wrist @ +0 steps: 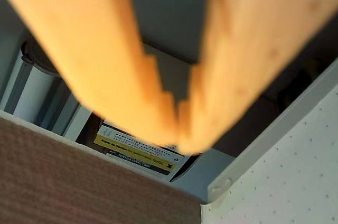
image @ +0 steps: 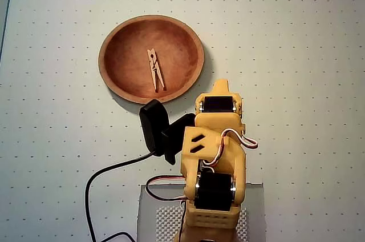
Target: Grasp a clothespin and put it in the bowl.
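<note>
In the overhead view a pale wooden clothespin (image: 155, 69) lies inside the reddish-brown wooden bowl (image: 114, 76), near its middle, prongs toward the bottom of the picture. The yellow arm (image: 215, 156) is folded back just below and right of the bowl, clear of it. In the wrist view the gripper (wrist: 181, 123) fills the frame, blurred. Its two orange fingers (wrist: 105, 60) meet at the tips with nothing between them. Neither bowl nor clothespin shows in the wrist view.
A white dotted mat (image: 296, 36) covers the table. The black wrist camera (image: 155, 125) and its cable (image: 100, 176) lie left of the arm. The wrist view looks past the mat's edge (wrist: 274, 129) at books (wrist: 142, 155) and a brown surface (wrist: 79, 182).
</note>
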Motion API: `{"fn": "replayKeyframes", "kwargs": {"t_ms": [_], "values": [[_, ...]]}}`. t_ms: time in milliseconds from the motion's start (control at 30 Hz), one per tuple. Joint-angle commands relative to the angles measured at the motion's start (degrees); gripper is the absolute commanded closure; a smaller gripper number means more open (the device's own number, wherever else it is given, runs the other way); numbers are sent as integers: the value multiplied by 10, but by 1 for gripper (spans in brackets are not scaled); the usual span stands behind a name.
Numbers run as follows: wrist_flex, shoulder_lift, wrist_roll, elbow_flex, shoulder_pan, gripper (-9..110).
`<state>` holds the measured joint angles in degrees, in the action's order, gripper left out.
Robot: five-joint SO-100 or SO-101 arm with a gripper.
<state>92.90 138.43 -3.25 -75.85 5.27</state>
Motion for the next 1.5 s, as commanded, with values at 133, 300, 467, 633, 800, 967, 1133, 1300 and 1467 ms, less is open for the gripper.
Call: {"fn": "replayKeyframes", "kwargs": {"t_ms": [133, 300, 467, 633, 800, 967, 1133, 1300, 1467], "values": [[-92, 42, 9, -141, -76, 105], [-201, 136, 8, -317, -91, 105], [-293, 213, 8, -512, -91, 105], [-370, 289, 7, -649, -91, 105], [-405, 330, 7, -732, -91, 105], [-440, 347, 8, -795, -81, 105], [-476, 369, 8, -857, -62, 105], [-485, 414, 8, -903, -62, 105], [-485, 493, 8, -968, -63, 105]]}}
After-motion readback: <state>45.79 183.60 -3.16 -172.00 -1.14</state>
